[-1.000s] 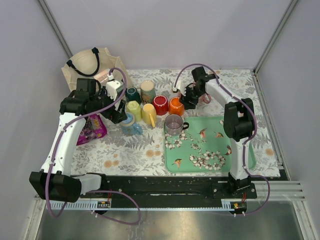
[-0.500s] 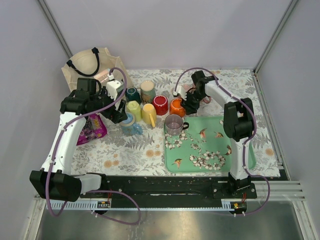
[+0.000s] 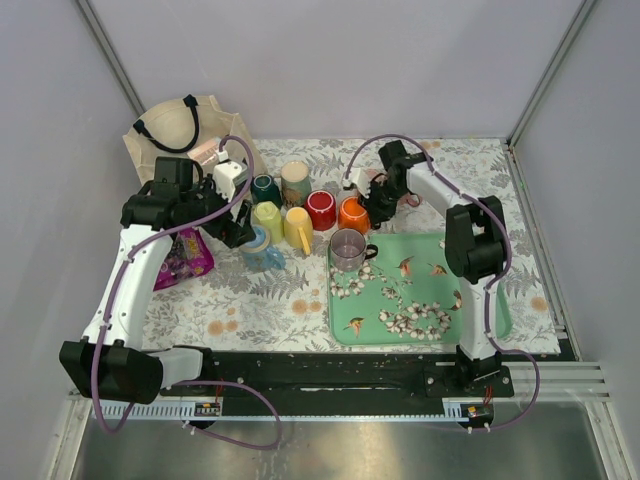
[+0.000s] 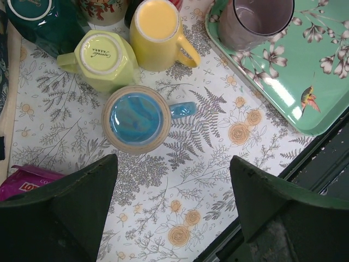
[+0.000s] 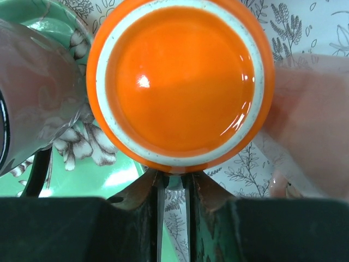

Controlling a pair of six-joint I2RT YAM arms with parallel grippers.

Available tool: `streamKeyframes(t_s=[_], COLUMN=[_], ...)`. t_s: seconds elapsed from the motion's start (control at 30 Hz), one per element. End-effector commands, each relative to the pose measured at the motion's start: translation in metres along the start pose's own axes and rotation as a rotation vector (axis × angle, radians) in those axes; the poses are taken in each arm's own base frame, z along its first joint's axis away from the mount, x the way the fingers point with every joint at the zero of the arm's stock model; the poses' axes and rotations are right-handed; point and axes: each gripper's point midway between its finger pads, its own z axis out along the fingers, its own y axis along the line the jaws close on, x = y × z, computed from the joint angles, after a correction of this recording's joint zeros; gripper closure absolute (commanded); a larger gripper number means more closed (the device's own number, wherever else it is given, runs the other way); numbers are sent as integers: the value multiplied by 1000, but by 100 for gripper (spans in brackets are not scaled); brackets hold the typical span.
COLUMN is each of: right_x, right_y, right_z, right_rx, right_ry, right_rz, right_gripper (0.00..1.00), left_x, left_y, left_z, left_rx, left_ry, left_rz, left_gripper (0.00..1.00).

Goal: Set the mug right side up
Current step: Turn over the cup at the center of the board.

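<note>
Found orange mug upside down on cloth by tray corner, just beyond right gripper. Noted its fingers nearly together, part of the mug between. Noted left gripper spread wide above blue mug.

Right gripper has moved slightly toward the table's near edge. A second ago it stood off from the orange mug; now it's right up against the mug's right side. The wrist and forearm follow, and the cable loop above them leans further left. The jaws have narrowed from clearly apart to a thin slit. In the wrist view the fingers sit almost together just below the mug's upturned base. Can't tell if the handle is pinched between them.
</note>
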Motion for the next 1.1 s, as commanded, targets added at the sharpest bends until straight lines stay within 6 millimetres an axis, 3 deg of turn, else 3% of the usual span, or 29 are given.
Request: streamKeyframes(t_s=[0.0, 0.2, 0.37, 0.57, 0.7, 0.77, 0.9, 1.07], right_x=[-37, -79, -104, -146, -167, -181, -202, -209], right_y=[-3, -6, 13, 75, 115, 136, 157, 170], right_z=[-47, -104, -157, -192, -212, -223, -236, -245], right_rx=[113, 211, 205, -67, -275, -433, -706, -813], right_ry=[-95, -197, -231, -388, -486, -535, -593, -613], right_rz=[-24, 41, 118, 192, 271, 359, 519, 547], right_gripper=[100, 100, 100, 100, 100, 100, 100, 100], left_x=[-22, -46, -63, -98, -114, -123, -122, -122], left_y=[-8, -23, -35, -53, -68, -73, -86, -90], left_z=[-6, 6, 17, -19, -28, -33, -34, -27], left_rx=[19, 59, 69, -137, -340, -406, -400, -425], left_ry=[-100, -196, -354, -701, -804, -828, -846, -860], left_rz=[66, 226, 305, 614, 929, 998, 1113, 1110], left_gripper=[14, 14, 14, 11, 8, 7, 7, 6])
